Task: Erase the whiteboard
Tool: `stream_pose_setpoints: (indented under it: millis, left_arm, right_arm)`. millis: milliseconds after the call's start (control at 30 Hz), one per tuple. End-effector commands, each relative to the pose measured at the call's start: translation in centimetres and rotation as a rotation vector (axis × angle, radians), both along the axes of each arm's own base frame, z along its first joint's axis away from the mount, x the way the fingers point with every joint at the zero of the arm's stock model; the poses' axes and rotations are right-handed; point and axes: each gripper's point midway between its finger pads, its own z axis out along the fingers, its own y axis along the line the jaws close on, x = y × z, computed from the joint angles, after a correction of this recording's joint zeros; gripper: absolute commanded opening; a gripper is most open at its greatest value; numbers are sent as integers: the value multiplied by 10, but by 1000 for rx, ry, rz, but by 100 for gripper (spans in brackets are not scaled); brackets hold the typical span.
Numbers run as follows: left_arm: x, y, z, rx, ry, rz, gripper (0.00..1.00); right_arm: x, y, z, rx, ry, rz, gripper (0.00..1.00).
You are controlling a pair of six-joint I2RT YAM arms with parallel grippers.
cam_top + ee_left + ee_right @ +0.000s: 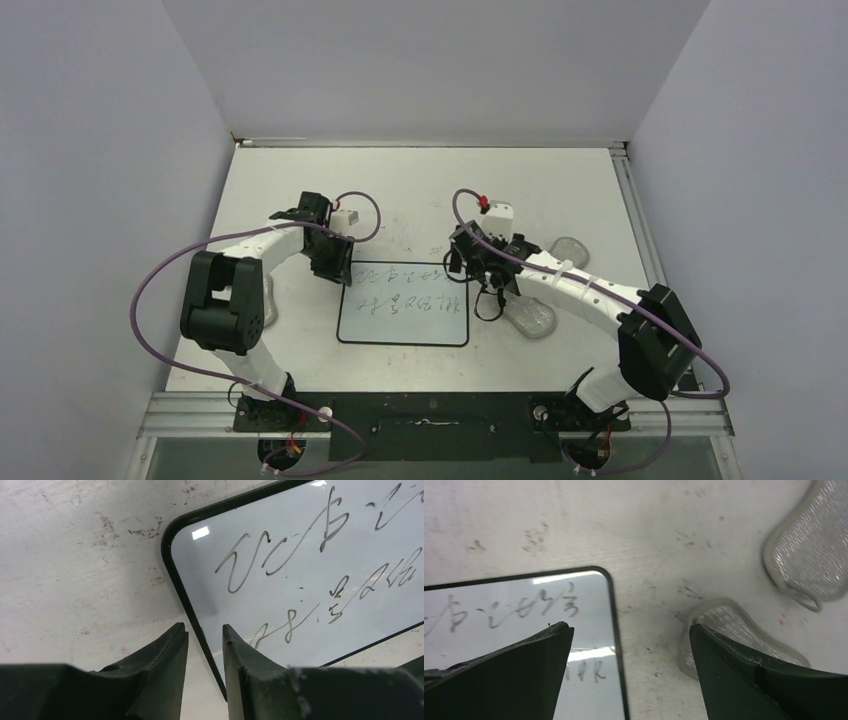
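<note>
Flat at mid-worktop (420, 190): the whiteboard (404, 305), long axis left to right, 2 rows of writing unwiped. Straddling its left rim, narrowly parted, gripping nothing: left hand (204, 627). Spread wide and empty by the far right corner: right hand (630, 627). Just beside its outer finger, a grey pad (729, 625); farther right, another pad (814, 555). Nothing in between; probably the wiper to fetch.

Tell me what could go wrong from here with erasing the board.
1. The right gripper hangs open between the whiteboard and a grey pad, holding nothing; closing here might miss the pad.
2. The left gripper has its jaws narrowly apart over the board's rim; a nudge might shift the board.
</note>
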Motion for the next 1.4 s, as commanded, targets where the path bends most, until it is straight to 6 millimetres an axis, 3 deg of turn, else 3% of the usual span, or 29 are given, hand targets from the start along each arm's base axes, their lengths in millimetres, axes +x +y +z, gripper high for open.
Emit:
stream_pose_setpoints:
  millis: [0,267,400,600,733,900,967,1100,1200,1367]
  left_arm:
    - [20,4,19,-13,-77,-1,30]
    - [24,21,13,4,-71,45,30]
    - [21,26,11,-3,-52,55,31]
    - [22,27,8,-4,-54,55,30]
    - [23,26,7,-10,-52,57,30]
    - [21,26,7,-11,-49,59,30]
    - [21,26,6,-10,-51,58,31]
    - [20,28,3,-3,-44,61,31]
    - [20,30,-1,15,-32,79,29]
    - [26,39,-15,74,-14,112,19]
  right_arm:
    - [-36,-54,-28,-96,91,-160,90]
    - [-40,-62,-67,-191,155,-166,91]
    - [-33,-64,-78,-157,162,-157,100]
    - [-30,-70,-88,-97,182,-129,81]
    - [-32,-73,-96,-95,206,-124,62]
    - [-35,-69,-99,-77,223,-112,49]
    - [-34,-68,-98,-71,224,-110,39]
    - [-31,-63,-89,-51,212,-98,6]
    - [-24,-45,-78,10,197,-31,5]
    - [-8,2,-57,157,152,147,5]
